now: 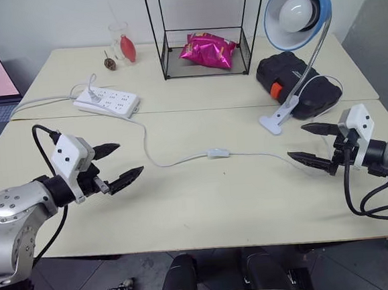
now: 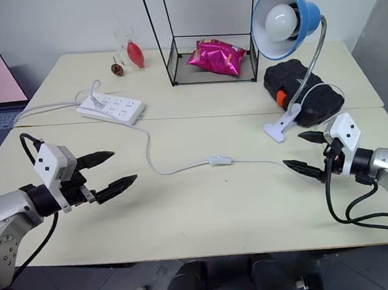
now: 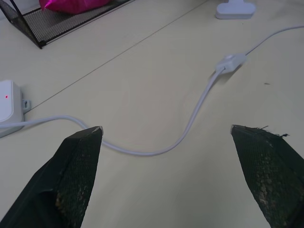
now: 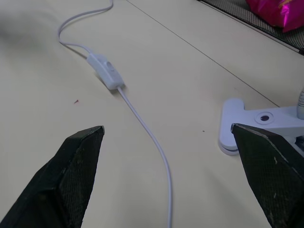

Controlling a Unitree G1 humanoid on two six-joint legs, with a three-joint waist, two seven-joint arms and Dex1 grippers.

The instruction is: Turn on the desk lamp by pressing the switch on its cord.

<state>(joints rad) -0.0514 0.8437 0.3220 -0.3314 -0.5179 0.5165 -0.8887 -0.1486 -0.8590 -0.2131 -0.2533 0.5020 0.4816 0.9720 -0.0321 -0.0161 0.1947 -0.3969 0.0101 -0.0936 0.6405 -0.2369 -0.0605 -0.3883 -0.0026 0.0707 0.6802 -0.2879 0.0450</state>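
We are reading the task as not yet begun: the desk lamp (image 1: pixel 298 14), upper right, is showing no glow. The switch (image 1: pixel 218 154) is lying mid-frame on the cord (image 1: pixel 156 163), untouched. Left gripper (image 1: pixel 123 161) and right gripper (image 1: pixel 313 143) are hovering spread, empty, well apart from it. Reaching and pressing are remaining.

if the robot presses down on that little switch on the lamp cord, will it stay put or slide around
Probably slides some. The switch looks small and light, lying loose on the smooth table. The thin cord curves slackly, so it likely gives little restraint. A straight-down press should pin it; a slanted push would likely skid it.
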